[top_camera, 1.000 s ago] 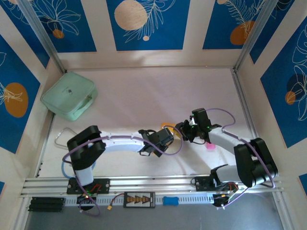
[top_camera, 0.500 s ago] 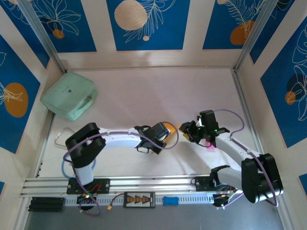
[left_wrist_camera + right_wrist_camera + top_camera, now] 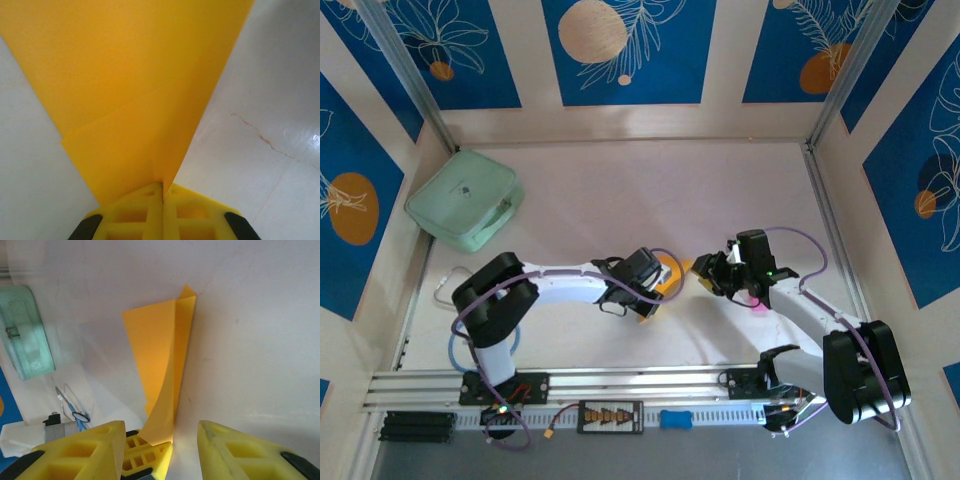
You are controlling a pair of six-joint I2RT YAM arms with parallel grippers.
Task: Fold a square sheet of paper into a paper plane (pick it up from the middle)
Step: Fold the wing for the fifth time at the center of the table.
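L gripper (image 3: 162, 189): pads are pressed together, pinching the narrow end of the orange-yellow sheet of paper (image 3: 135, 75). The sheet is folded, w/ a flap edge seen across it. R gripper (image 3: 161, 435): yellow fingers (image 3: 235, 450) are partly open, nothing gripped, one set each side of the pinched tip. One layer is curled up toward the pinch. The rest appears to lie flat, its pointed end aimed toward the R gripper. The sheet is found well to the right of the mint-green case (image 3: 463, 210) and nearer the arm bases. A small pink object (image 3: 760, 308) is seen farther right still, beside the R arm. Open room is left on the white table (image 3: 620, 190) from the case rightward to the far wall. A hairline mark is noted on the surface; blue leaf-print panels (image 3: 630, 50) enclose it. Vs 1 s ago the R elbow is lower, toward the base rail; vs 0.5 s ago the L wrist is shifted slightly toward the case, R arm approx. unchanged
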